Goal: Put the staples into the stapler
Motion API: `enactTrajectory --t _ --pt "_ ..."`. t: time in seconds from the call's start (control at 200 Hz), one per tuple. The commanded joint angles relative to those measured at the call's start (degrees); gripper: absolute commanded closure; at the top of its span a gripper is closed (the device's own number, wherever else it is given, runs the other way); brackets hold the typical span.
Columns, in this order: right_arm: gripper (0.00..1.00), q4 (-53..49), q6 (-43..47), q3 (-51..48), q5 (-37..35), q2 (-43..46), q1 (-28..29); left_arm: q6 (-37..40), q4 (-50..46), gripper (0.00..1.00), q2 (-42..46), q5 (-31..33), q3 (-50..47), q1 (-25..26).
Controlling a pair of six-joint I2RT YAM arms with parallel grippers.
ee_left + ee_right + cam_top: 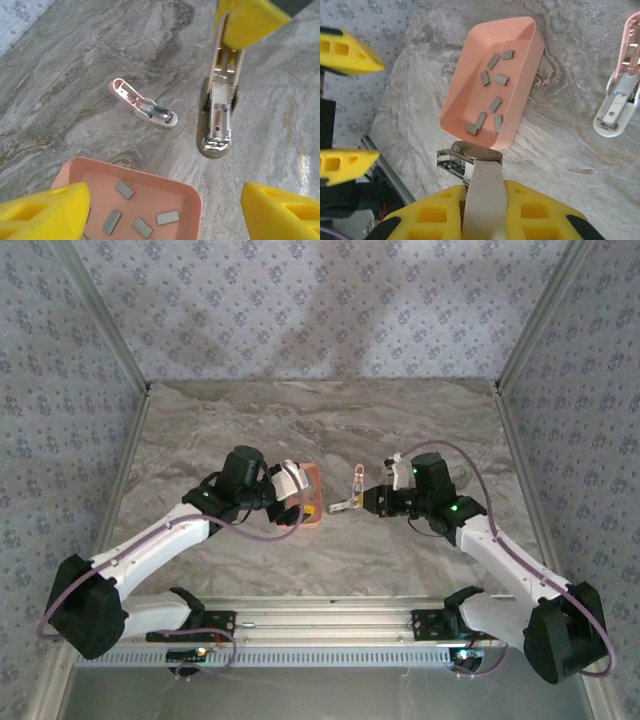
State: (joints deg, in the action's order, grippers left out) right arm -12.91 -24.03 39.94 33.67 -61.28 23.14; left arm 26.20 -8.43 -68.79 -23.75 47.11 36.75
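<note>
Staples lie loose in salmon tray. Pink-white mini stapler lies opened on worktop, just beyond tray, nothing touching it. Right pincer clamped on a second, taupe stapler, metal channel exposed, nose near tray rim. Left pincer apart, above tray.

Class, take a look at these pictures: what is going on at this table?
The right claw is shut on a small beige stapler, holding it just off the salmon tray with its metal channel exposed. The left claw hangs open over that tray, where the grey staples lie loose; it holds none. A second, pink stapler lies opened on the table.
</note>
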Motion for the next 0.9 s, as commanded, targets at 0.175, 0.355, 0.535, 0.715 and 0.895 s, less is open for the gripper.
enactTrajectory --t 0.175,0.355,0.535,0.715,0.895 --pt "0.9 -16.7 28.38 10.15 12.46 -5.37 -9.18 -12.05 9.39 0.18 0.22 6.63 -2.79 -1.08" --pt "0.9 -31.8 47.63 19.92 17.91 -13.11 -13.81 -21.11 14.53 0.17 0.51 11.18 -5.66 -3.87" --pt "0.9 -49.96 66.25 34.75 13.7 -24.88 -14.49 -26.16 17.4 0.17 0.55 11.22 -8.31 -6.82" --pt "0.89 -67.74 83.29 51.9 3.1 -40.99 -14.36 -26.71 17.75 0.16 0.65 10.68 -9.57 -7.16" --pt "0.89 -70.72 89.04 58.48 -3.96 -48.13 -13.91 -26.28 16.6 0.17 0.77 10.65 -9.2 -7.57"
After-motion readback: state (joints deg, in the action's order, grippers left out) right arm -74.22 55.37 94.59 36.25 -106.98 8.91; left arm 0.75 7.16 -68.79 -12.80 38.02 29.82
